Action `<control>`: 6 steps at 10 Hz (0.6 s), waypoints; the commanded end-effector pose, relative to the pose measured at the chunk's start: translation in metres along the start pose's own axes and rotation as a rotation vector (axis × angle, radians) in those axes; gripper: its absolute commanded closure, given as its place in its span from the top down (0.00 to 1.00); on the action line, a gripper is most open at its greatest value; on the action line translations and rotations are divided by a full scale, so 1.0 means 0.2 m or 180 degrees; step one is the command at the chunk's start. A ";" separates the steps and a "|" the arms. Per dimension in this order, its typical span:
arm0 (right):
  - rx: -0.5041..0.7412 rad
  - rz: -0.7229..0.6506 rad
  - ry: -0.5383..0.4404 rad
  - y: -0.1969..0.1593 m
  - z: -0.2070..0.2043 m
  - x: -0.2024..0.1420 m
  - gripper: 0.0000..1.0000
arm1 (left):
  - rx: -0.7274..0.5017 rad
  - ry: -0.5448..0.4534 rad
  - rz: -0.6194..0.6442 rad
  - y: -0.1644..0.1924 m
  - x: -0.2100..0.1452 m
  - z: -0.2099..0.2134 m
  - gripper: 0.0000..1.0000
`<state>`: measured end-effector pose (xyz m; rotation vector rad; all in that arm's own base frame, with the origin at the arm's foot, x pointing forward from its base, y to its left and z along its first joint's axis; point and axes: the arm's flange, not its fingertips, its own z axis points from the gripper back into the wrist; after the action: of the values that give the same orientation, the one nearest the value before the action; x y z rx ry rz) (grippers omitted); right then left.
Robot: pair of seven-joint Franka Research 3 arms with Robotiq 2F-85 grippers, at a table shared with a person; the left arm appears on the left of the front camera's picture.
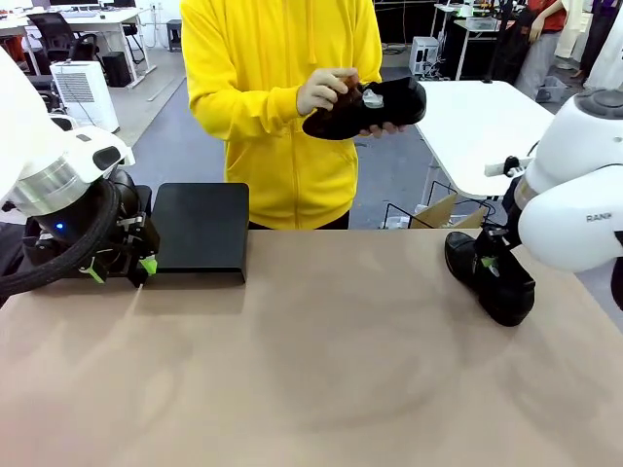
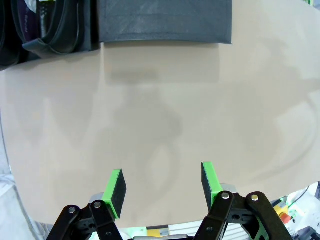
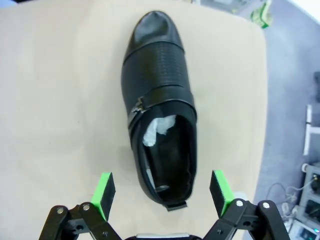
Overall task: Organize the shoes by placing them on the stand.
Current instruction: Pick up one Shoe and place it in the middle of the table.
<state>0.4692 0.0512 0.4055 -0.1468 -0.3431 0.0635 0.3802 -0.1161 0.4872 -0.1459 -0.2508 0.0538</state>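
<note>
Grey capital lettering on the white rounded shell of the right robot arm (image 1: pixel 576 232), front view, hard against the picture's right edge: "RANK". Set level, on the side facing the camera. Nothing else legible; other marks too small or blurred.

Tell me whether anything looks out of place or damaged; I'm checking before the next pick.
Nothing looks damaged or spilled. A loose shoe lies on the table at the robot's right, far from the stand at its left, the open right gripper over its heel end. A person's hand holds a second shoe in the air.
</note>
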 end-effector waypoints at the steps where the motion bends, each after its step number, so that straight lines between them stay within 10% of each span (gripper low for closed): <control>1: 0.0000 -0.0223 -0.0035 -0.06 -0.01 -0.04 1.00 | -0.0017 -0.0027 -0.0018 0.01 -0.01 0.00 0.78; 6: -0.0046 -0.0456 0.0040 -0.21 -0.19 0.00 1.00 | -0.0017 -0.0027 -0.0018 0.01 -0.01 0.00 0.78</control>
<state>0.4751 0.0043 0.3817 -0.1398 -0.3251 -0.0636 0.3802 -0.1160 0.4873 -0.1459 -0.2511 0.0541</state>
